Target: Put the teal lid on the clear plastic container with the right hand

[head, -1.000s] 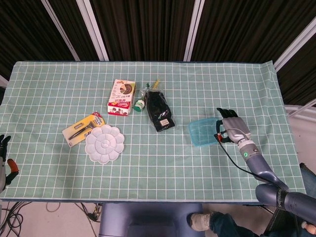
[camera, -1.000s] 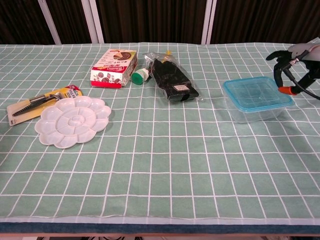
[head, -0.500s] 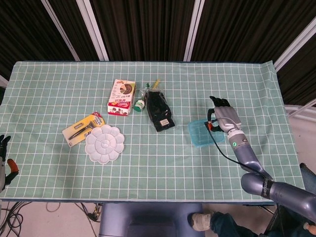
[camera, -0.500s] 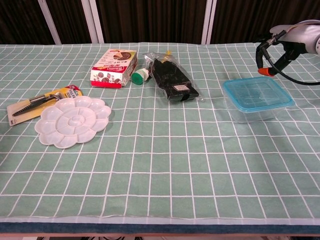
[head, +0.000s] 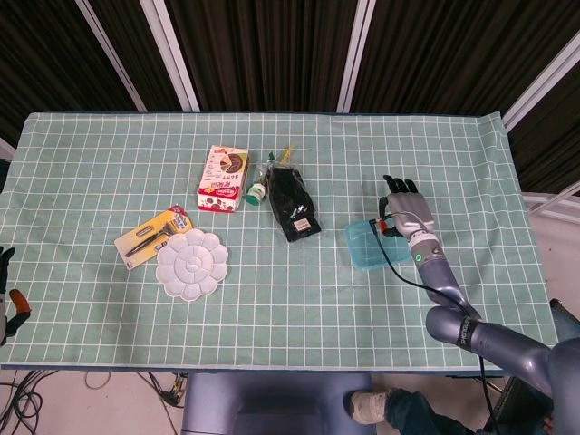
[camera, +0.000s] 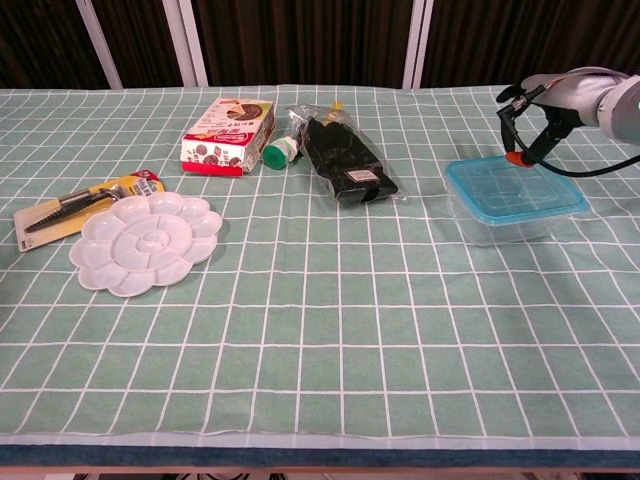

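Observation:
The teal lid point(head: 366, 241) point(camera: 512, 186) lies flat on top of the clear plastic container point(camera: 503, 225), right of the table's middle. My right hand point(head: 403, 208) point(camera: 534, 108) hovers over the lid's far right edge with its fingers apart and pointing mostly toward the back, holding nothing. One orange-tipped finger point(camera: 514, 156) hangs just above the lid's back rim; whether it touches is unclear. My left hand point(head: 7, 301) shows only as a sliver at the left edge of the head view, off the table.
A black packet point(head: 292, 206) point(camera: 351, 162) lies left of the container, beside a green-capped bottle point(camera: 281, 152) and a snack box point(head: 224, 178) point(camera: 229, 133). A white flower-shaped palette point(head: 191, 263) point(camera: 146, 241) and a carded tool point(head: 151, 234) sit at the left.
My right hand has swung from the container's right side toward the back, and now stands over the lid's far edge. The lid and container have not moved.

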You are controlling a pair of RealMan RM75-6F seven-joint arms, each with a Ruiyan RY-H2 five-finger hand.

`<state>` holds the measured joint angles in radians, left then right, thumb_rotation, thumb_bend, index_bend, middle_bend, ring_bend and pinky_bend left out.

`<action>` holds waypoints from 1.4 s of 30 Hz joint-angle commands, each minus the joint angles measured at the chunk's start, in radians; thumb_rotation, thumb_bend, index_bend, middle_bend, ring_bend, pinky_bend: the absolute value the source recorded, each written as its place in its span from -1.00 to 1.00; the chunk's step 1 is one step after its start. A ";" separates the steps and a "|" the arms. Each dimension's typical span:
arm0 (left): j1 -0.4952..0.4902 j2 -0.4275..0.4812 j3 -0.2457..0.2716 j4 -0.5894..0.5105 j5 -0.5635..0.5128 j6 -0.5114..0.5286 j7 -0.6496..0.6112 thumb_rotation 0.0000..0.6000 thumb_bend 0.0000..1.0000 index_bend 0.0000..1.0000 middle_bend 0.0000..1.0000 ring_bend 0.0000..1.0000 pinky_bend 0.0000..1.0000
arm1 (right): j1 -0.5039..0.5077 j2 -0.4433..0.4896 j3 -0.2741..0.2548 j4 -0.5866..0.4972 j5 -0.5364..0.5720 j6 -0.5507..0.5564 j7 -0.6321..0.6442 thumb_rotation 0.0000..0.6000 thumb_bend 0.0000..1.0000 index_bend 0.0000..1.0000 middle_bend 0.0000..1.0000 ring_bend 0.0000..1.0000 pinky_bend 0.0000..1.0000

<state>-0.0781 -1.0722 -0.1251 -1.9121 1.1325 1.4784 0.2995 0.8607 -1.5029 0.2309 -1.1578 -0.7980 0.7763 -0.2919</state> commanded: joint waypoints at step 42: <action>-0.008 0.000 -0.002 0.008 -0.013 -0.002 -0.010 1.00 0.53 -0.92 -1.00 -1.00 -1.00 | -0.011 -0.023 -0.026 0.064 0.010 -0.087 0.010 1.00 0.04 0.18 -0.90 -1.00 -1.00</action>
<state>-0.0866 -1.0726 -0.1268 -1.9035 1.1198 1.4768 0.2896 0.8495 -1.5250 0.2052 -1.0939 -0.7884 0.6898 -0.2816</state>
